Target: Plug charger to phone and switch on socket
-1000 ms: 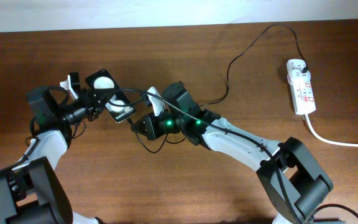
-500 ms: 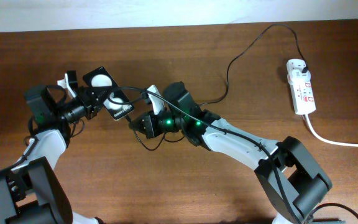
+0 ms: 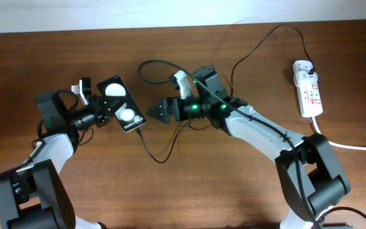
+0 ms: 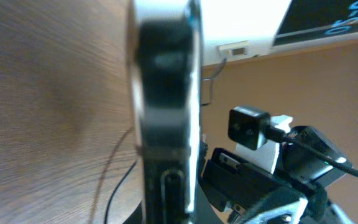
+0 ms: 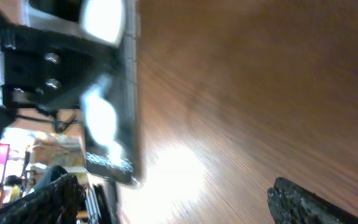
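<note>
Left of centre | phone (image 3: 122, 112) clamped in left jaws | right jaws spread, nearby

The desk (image 3: 75, 76) is dark brown wood with a fine grain running along its length. Near its far right corner lies the socket (image 3: 308, 89), a white strip with red marks, set end-on to the far edge. Its thick white cord (image 3: 342, 144) trails off to the right. The black charger (image 3: 159, 159) has its plug (image 3: 311, 65) in the socket's far end, and its thin cable snakes leftward across the wood in loose loops.
</note>
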Robot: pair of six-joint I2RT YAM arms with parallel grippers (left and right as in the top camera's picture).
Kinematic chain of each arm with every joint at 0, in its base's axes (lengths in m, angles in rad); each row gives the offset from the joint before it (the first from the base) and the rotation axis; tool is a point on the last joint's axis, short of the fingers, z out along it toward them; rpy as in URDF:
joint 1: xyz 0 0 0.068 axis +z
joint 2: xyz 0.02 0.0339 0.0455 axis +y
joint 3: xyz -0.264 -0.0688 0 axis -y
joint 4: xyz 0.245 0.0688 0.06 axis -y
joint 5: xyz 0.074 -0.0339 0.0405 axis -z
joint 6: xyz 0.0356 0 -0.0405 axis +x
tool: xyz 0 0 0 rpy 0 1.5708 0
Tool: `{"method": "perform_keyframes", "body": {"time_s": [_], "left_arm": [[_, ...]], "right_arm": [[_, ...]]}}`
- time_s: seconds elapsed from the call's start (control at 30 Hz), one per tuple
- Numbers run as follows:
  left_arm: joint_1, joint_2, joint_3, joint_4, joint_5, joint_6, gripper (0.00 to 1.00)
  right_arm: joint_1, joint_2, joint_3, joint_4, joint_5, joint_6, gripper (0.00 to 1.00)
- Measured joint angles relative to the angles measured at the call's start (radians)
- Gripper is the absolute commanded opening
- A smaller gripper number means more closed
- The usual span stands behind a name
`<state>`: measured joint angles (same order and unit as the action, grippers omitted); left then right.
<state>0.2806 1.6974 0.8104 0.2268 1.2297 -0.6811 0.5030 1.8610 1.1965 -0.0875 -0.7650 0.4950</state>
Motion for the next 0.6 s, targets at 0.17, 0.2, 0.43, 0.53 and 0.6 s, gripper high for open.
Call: {"method": "perform_keyframes", "body": {"time_s": [0.17,0.2,0.43,0.53,0.6], "left_arm": [[-0.079,0.001,-0.001,-0.047,-0.102,0.072,0.0],[-0.113,0.001,-0.001,-0.048,-0.135,0.077,0.0],[-0.262,0.006,0.098,-0.455,-0.442,0.121,0.0],[-0.348,0.01,0.238,-0.648,-0.623,0.179,0.0],[-0.397,0.01,0.299,-0.69,-0.71,0.215,0.0]], "right_arm": [[-0.086,-0.017,0.002,-0.285,-0.021,-0.124,0.99],[-0.116,-0.035,0.002,-0.37,-0.019,-0.15,0.99],[-0.18,-0.093,0.006,-0.785,0.219,-0.219,0.99],[-0.18,-0.093,0.005,-0.821,0.327,-0.221,0.99],[-0.18,-0.093,0.005,-0.821,0.36,-0.222,0.99]]}}
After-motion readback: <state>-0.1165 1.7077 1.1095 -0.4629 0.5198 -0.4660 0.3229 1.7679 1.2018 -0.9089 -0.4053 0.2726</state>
